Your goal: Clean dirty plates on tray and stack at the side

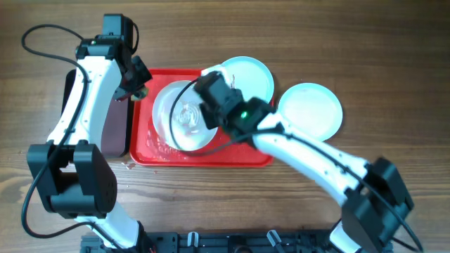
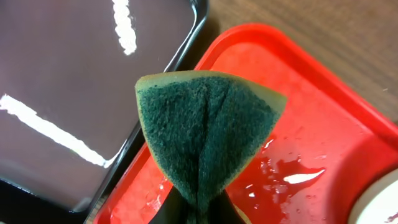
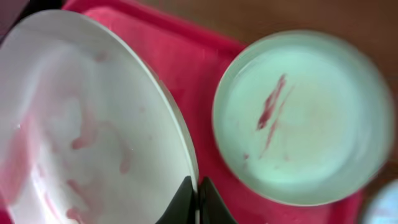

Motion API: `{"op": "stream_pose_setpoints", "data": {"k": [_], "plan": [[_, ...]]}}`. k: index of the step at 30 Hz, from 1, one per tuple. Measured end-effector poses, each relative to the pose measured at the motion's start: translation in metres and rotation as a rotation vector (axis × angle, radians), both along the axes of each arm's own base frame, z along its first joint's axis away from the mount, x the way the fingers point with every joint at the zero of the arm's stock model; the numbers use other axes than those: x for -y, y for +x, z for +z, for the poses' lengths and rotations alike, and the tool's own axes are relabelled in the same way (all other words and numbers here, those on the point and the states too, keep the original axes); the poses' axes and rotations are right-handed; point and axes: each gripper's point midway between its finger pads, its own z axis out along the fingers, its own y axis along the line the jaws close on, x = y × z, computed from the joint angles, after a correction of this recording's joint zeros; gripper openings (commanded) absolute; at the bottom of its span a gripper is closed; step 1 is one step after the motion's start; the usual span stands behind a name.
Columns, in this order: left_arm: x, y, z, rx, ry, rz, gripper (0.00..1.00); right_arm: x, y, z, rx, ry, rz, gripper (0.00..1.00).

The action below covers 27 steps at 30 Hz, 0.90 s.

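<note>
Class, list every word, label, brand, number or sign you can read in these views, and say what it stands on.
None: no text can be read on the tray, white plate, turquoise plates, sponge or black tray in any view.

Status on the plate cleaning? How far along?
Done, apparently: one turquoise plate sits off the tray at the right, no smears visible. In hand: right gripper holds the white plate, pink-smeared; left gripper holds the sponge. Left: the other turquoise plate, on the tray, red-smeared.
</note>
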Motion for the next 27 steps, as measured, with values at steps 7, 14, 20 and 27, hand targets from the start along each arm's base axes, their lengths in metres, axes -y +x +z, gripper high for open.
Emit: {"op": "stream_pose_setpoints", "data": {"k": [7,14,20,27], "plan": [[0.000,-0.011,-0.019,-0.038,0.001,0.000,0.04,-0.010,-0.017,0.031,0.282,-0.245,0.009,0.04],[0.000,-0.012,-0.022,-0.042,0.001,0.000,0.04,-0.001,-0.021,0.065,0.485,-0.402,-0.069,0.04],[0.000,-0.012,-0.022,-0.042,0.001,0.000,0.04,0.008,-0.020,0.078,0.550,-0.450,-0.128,0.04],[0.002,-0.011,-0.022,-0.039,-0.011,-0.003,0.04,0.003,-0.011,0.105,0.662,-0.431,-0.189,0.04]]}}
